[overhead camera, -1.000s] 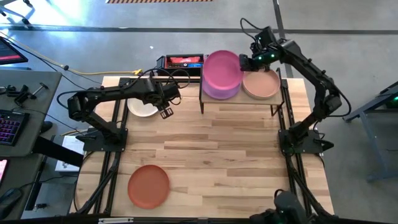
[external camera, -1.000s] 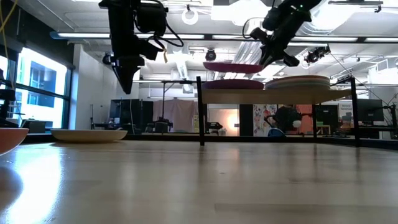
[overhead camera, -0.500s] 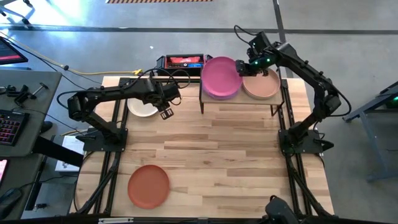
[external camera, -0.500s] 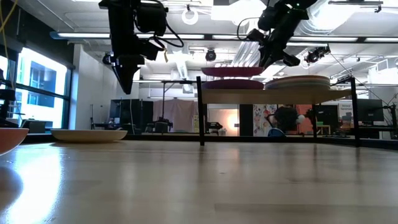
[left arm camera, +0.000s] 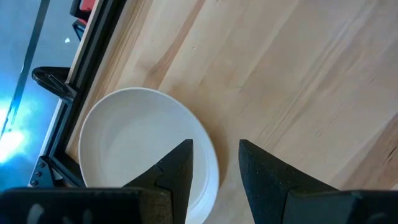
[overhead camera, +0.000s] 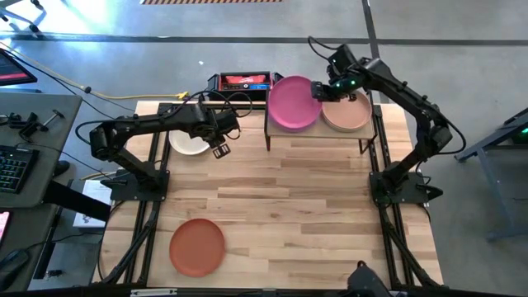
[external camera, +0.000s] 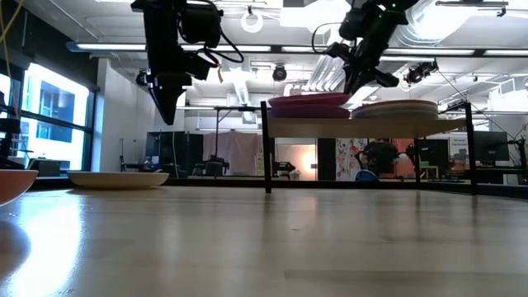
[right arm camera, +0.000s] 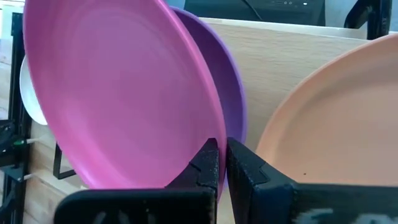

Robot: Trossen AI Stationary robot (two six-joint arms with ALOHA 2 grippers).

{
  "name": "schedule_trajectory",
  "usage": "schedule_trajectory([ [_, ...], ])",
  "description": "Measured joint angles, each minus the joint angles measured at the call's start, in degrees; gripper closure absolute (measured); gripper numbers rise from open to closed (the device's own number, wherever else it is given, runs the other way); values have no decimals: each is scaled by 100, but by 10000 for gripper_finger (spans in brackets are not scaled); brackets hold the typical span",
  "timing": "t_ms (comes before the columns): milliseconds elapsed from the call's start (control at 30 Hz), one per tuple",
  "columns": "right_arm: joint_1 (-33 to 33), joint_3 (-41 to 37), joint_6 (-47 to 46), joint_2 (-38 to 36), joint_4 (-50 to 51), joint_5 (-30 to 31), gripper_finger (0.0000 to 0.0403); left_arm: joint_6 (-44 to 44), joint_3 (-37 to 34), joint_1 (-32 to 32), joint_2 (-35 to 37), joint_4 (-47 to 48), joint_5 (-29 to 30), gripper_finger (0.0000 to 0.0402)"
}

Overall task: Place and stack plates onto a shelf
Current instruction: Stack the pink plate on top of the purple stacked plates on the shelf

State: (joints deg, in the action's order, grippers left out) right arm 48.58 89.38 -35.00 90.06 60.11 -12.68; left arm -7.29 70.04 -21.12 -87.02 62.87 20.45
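Observation:
The shelf (overhead camera: 318, 137) stands at the table's far edge. On its left half lies a purple plate (right arm camera: 231, 87). Just above it is a magenta plate (overhead camera: 292, 102), with my right gripper (overhead camera: 318, 91) shut on it. A stack topped by a peach-tan plate (overhead camera: 346, 112) fills the shelf's right half. A cream plate (overhead camera: 189, 142) lies flat on the table at the far left. My left gripper (left arm camera: 214, 174) hangs open above that plate's right edge, touching nothing. A rust orange plate (overhead camera: 196, 246) lies near the front left. My right gripper pinches the magenta plate's right-hand rim (right arm camera: 210, 132) between its two fingers. The fingers slant down from the table's right and far side. The plate (external camera: 309, 100) sits almost level, close over the purple plate (external camera: 304, 110). Whether the two plates touch, I cannot tell.
A black and red box (overhead camera: 241, 82) with cables sits just behind the table's far edge, left of the shelf. The shelf's black legs (overhead camera: 268, 132) stand on the tabletop. Bare wood (overhead camera: 289, 206) spreads across the middle and front right.
My right gripper has gone a little toward the table's left and down with the magenta plate. The plate has sunk from well above the shelf to just over the purple plate and now covers it more squarely.

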Motion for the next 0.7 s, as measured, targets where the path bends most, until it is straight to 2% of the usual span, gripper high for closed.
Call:
schedule_trajectory([
  [433, -112, -1, -100, 141, -84, 44, 403, -7, 0, 0, -1, -13, -46, 282],
  [700, -103, -2, -119, 310, -106, -131, 403, -55, 0, 0, 0, -18, -78, 282],
])
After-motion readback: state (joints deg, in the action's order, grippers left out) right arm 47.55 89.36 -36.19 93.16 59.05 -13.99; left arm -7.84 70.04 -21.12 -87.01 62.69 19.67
